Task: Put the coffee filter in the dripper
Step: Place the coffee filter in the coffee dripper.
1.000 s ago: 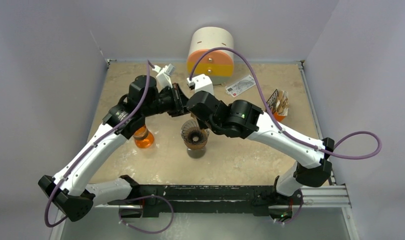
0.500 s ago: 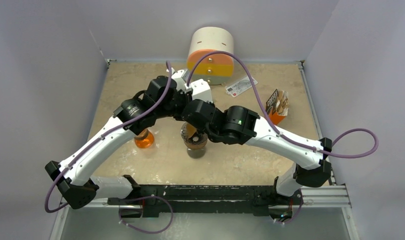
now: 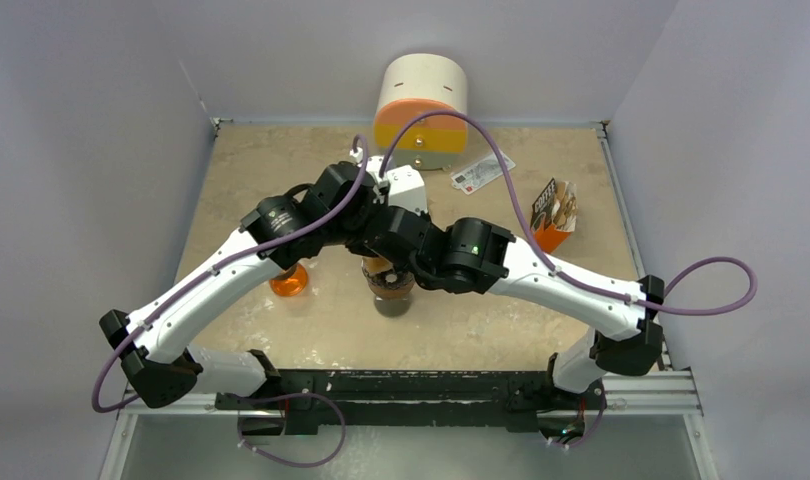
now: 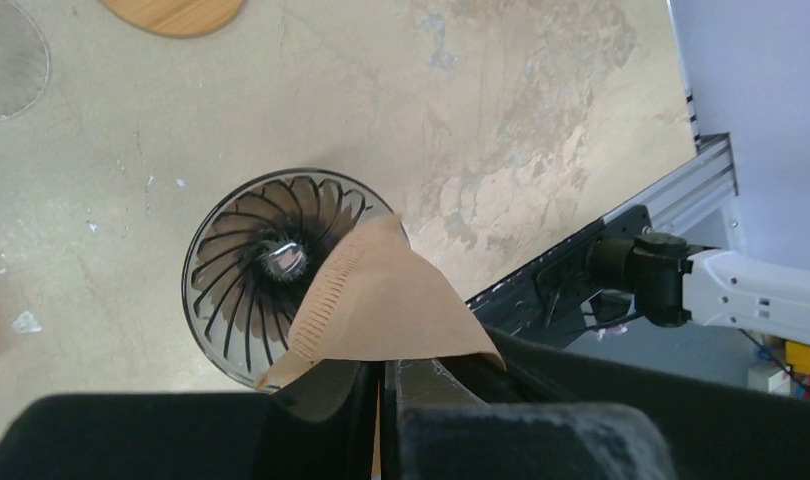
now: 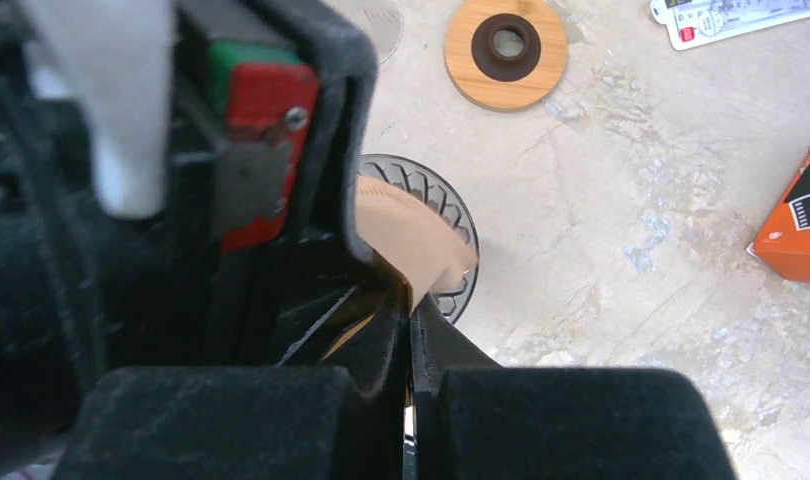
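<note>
One conical paper filter (image 4: 381, 310) over ribbed dripper (image 4: 236, 270).

Coffee filter (image 4: 381, 310): matt tan paper, crimped seam.
Dripper (image 4: 231, 290): glossy, dark, ribbed plastic or glass.
Counter (image 4: 481, 120): smooth, mottled beige, stone-look.
Round coaster (image 5: 481, 75): pale wood, dark centre.

Beige stone-look table (image 3: 241, 170), cream-and-orange canister (image 3: 423, 105) at back, white card (image 3: 481, 171), orange box (image 3: 555, 212), perhaps an orange jar (image 3: 289, 282), wooden disc (image 5: 506, 47).
</note>
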Robot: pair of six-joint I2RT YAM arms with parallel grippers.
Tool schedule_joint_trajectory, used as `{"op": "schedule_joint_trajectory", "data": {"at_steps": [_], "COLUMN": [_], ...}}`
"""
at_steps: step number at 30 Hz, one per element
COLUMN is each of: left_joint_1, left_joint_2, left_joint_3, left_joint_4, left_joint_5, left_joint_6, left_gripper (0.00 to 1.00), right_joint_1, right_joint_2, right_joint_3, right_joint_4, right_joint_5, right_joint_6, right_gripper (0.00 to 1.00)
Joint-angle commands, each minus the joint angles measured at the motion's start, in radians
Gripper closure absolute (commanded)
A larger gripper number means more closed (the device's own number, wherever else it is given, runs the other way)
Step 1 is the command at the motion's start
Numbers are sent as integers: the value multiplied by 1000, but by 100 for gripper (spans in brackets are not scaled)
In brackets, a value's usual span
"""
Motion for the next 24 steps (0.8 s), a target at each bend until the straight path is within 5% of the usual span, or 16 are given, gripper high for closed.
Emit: {"op": "schedule_joint_trajectory", "data": {"at_steps": [1,24], "left_joint_1": [-21,-35], "left_joint_2": [-5,-13], "left_joint_3": [52,20], "left_joint_4": [-79,-18], "left_joint_5": [-45,-96], "left_joint_6": [31,-6], "left_gripper": [100,100], "right_joint_1": [-1,-1], "right_joint_2": [-58,-149], "right_joint_3": [-29,-165], "right_joint_4": [42,185], "right_joint_5": [17,-117], "right_joint_6": [45,159], "right_gripper": [100,100]}}
